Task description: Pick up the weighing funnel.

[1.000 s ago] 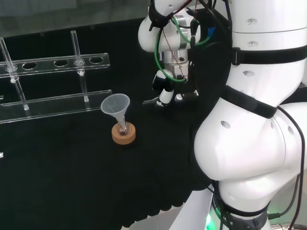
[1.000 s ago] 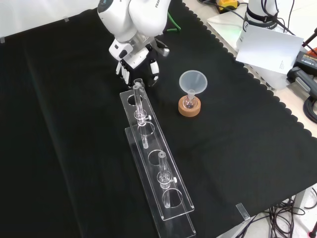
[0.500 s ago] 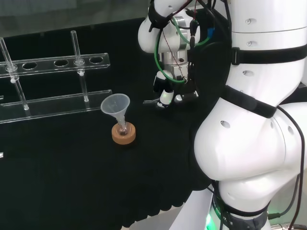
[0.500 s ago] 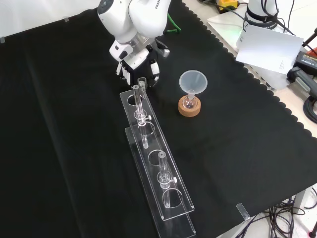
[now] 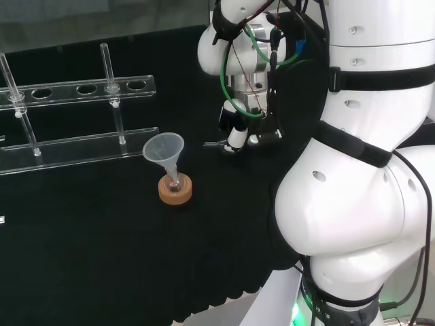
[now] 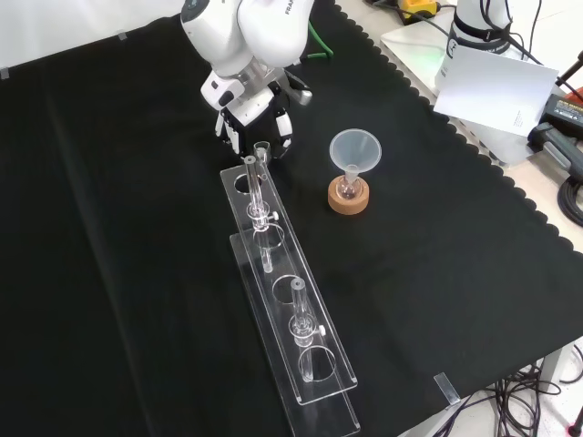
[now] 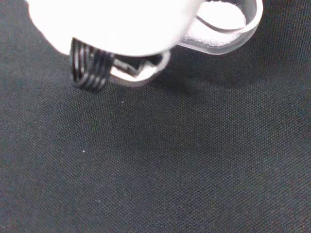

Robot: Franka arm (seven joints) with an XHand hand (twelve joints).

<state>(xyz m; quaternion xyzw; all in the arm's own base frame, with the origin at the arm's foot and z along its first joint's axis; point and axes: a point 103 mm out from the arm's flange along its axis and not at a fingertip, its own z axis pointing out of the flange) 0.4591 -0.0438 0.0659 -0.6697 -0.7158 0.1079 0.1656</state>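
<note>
The weighing funnel (image 7: 221, 26) is a small clear scoop holding white powder. In the wrist view it sits against the hand (image 7: 121, 24), with a shadow on the cloth below it. My hand (image 5: 241, 132) hangs just above the cloth, fingers curled around the piece. The short stem of the weighing funnel (image 5: 214, 143) pokes out to the left of the fingers in the head view. In the front view the hand (image 6: 250, 118) is at the far end of the rack, with the clear weighing funnel (image 6: 262, 147) at its fingertips.
The big funnel (image 5: 164, 149) stands in a small flask on a cork ring (image 5: 175, 190), left of the hand in the head view. A clear tube rack (image 6: 282, 300) with upright tubes runs from the hand toward the front. The arm's white links (image 5: 360, 170) stand at the right.
The hand is still just above the cloth, with the weighing funnel staying in its fingers. The big funnel and the rack have not moved.
</note>
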